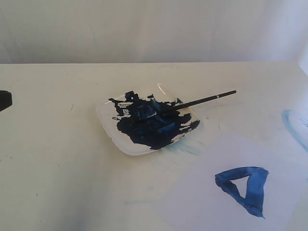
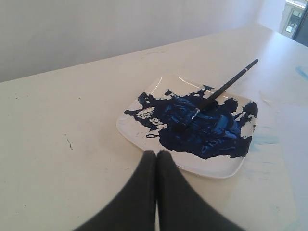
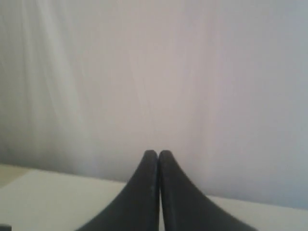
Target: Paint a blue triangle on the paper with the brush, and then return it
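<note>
The black brush point(image 1: 197, 101) point(image 2: 226, 85) lies across the square white plate point(image 1: 114, 139) point(image 2: 144, 139), its bristles in the dark blue paint and its handle sticking out past the rim. A blue triangle point(image 1: 243, 187) with a blank centre is painted on the pale paper point(image 1: 192, 192) at the front right of the table. My left gripper point(image 2: 157, 152) is shut and empty, held high above the table, well to the left of the plate; only a dark bit of it shows at the exterior view's left edge point(image 1: 5, 100). My right gripper point(image 3: 158, 152) is shut and empty, facing a white wall, and is out of the exterior view.
A faint light-blue curved smear point(image 1: 294, 126) marks the table at the far right. Pale blue smudges point(image 1: 185, 147) lie beside the plate. A white wall stands behind the table's back edge point(image 1: 144, 63).
</note>
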`<state>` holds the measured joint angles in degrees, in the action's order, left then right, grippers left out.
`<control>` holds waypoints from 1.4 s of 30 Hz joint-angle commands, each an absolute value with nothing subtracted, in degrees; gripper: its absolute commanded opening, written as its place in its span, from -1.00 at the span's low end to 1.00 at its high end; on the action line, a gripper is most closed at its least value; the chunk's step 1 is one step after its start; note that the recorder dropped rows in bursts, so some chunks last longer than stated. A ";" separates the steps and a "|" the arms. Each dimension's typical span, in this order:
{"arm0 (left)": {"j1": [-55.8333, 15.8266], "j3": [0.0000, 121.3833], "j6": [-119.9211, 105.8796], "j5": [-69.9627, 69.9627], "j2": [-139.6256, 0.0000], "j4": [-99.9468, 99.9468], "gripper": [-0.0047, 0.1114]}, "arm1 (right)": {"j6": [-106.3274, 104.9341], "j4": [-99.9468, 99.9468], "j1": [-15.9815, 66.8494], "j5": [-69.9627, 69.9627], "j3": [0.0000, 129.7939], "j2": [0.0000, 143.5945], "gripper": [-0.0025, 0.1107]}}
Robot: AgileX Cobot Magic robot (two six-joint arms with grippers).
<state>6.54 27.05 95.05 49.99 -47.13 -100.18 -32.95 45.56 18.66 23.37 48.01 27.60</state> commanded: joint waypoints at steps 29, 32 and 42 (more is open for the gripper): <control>6.70 26.69 94.90 49.88 -46.64 -99.95 -0.92 | 6.16 -4.72 15.48 12.82 14.33 9.51 -0.96; 6.70 26.69 94.90 49.88 -46.64 -99.95 -0.92 | 6.16 -4.64 15.37 12.82 6.88 4.11 -0.96; 6.70 26.69 94.90 49.53 -46.64 -99.95 -0.92 | 6.36 -2.91 14.24 19.18 0.00 0.00 -0.96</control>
<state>6.54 27.05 94.95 49.99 -47.13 -100.18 6.67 -3.66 15.27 19.28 0.14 0.45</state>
